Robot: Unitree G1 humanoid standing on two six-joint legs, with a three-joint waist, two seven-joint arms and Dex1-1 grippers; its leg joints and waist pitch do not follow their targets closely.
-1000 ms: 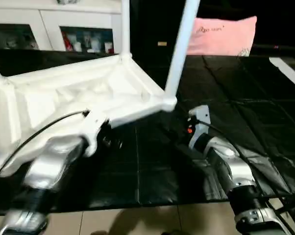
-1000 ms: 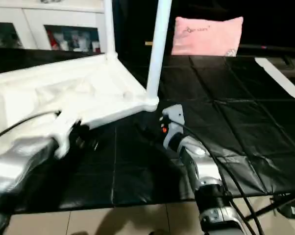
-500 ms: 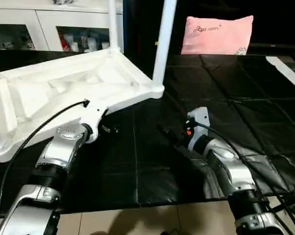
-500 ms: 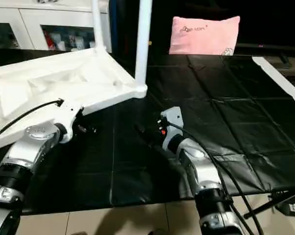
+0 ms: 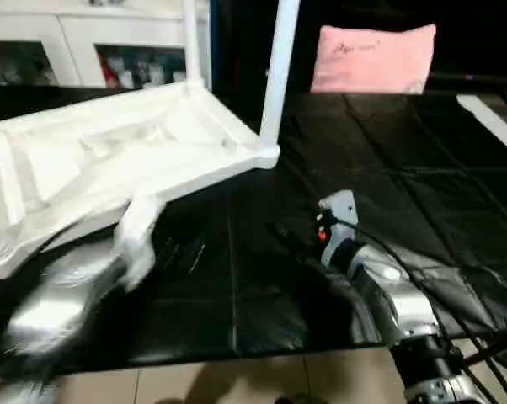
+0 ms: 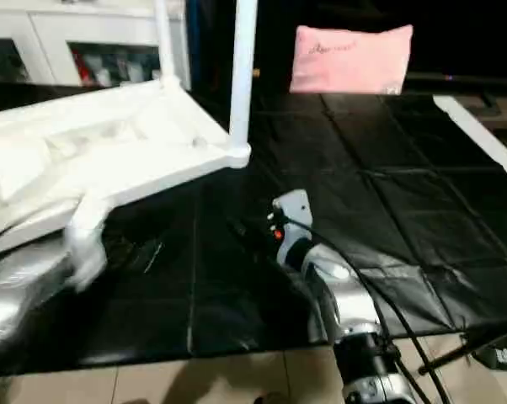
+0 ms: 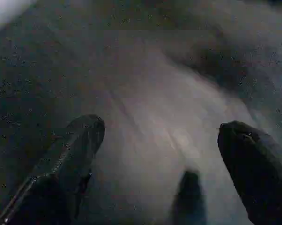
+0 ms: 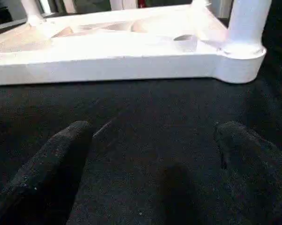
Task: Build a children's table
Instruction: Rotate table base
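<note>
1. On the black mat, the children's table lies upside down, legs up.
2. Right gripper, released and empty, faces its near rim.
3. Left gripper, also released, hovers beside it.

Table is all white: top, rim, ribbed underside and the 4 upright tube legs. It sits on a black mat with a glossy sheen and a grid of crease lines. Pillow at the back is pink with small dark lettering. Cabinet white, dark glass doors. Right forearm silver, black cable, 1 red light near the wrist. Gripper fingers black. Floor pale beige tile.
</note>
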